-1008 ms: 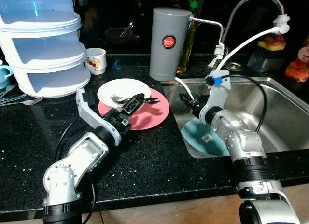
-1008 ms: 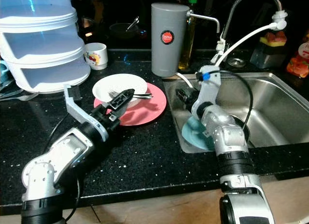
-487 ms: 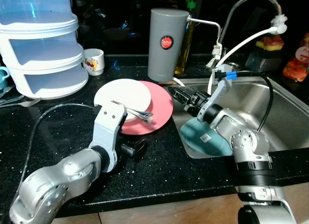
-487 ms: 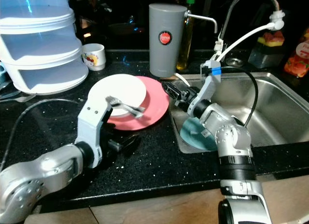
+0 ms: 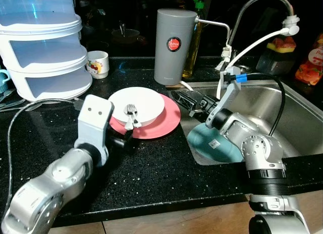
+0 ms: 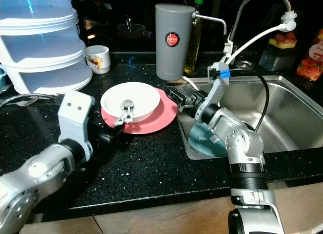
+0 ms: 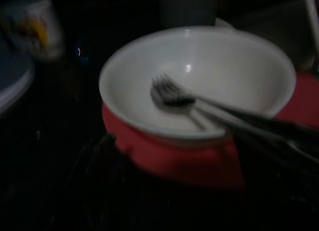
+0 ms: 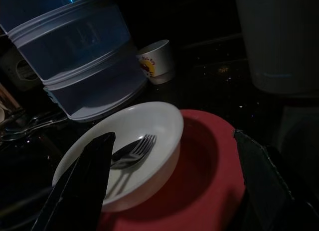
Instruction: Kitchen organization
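forks (image 5: pixel 130 115) of shiny metal lie in the white bowl (image 5: pixel 146 100) mid-frame, handles pointing lower-left into the left gripper (image 5: pixel 125 138), apparently clenched on them; right gripper (image 5: pixel 184 99) hovers spread, right of the bowl.

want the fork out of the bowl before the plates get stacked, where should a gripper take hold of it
Grip the fork by its handle, where it leans over the near rim of the white bowl toward the left gripper. The prongs lie down in the bowl's hollow, hard to pinch, while the handle sticks out past the rim. Come in low from the robot's side, fingers across the handle.
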Robot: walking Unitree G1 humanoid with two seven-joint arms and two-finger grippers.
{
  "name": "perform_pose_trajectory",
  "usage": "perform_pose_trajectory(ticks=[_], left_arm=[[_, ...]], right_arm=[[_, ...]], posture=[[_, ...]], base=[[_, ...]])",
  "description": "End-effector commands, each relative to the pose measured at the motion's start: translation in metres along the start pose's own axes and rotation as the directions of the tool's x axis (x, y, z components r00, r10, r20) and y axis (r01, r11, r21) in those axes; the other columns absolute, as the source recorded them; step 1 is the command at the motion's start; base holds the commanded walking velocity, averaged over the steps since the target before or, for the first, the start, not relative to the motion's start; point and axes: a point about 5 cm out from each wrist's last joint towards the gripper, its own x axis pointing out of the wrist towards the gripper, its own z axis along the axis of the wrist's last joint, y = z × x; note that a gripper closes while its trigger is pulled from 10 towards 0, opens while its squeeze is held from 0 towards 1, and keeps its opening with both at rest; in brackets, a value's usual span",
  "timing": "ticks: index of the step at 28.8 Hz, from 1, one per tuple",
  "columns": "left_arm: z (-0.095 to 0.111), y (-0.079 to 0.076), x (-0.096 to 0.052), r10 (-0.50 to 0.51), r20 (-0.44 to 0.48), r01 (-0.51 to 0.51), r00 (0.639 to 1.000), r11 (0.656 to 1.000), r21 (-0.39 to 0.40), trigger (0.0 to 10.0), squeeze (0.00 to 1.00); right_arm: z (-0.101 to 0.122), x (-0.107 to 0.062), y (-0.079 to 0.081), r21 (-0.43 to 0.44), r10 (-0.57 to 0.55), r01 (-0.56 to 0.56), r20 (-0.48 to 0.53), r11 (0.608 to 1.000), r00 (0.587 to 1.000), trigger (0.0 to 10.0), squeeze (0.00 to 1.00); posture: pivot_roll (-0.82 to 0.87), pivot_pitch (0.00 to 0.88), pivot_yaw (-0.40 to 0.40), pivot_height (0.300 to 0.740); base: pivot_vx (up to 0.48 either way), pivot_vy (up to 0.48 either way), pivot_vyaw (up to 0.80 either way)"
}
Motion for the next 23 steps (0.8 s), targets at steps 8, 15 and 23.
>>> perform_pose_trajectory(ticks=[8, 15, 23], left_arm=[[0.003, 0.008, 0.016, -0.018, 0.057, 0.017, 0.998, 1.0, 0.023, 10.0, 0.0], [0.0, 0.006, 0.038, -0.045, 0.096, 0.047, 0.994, 0.999, -0.018, 10.0, 0.0], [0.001, 0.004, 0.06, -0.07, 0.134, 0.074, 0.988, 0.997, -0.022, 10.0, 0.0]], right_arm=[[0.008, 0.0, -0.001, -0.004, -0.009, 0.009, 0.022, 1.0, 1.0, 10.0, 0.0], [0.009, 0.0, -0.003, -0.016, -0.024, 0.025, 0.027, 1.0, 0.999, 10.0, 0.0], [0.011, 0.001, -0.009, -0.014, -0.064, 0.064, 0.039, 0.998, 0.997, 10.0, 0.0]], posture=[[0.0, 0.041, -0.037, 0.74], [-0.01, 0.038, -0.04, 0.74], [-0.01, 0.039, -0.041, 0.74]], base=[[0.0, 0.0, 0.0], [0.0, 0.0, 0.0], [0.0, 0.0, 0.0]])
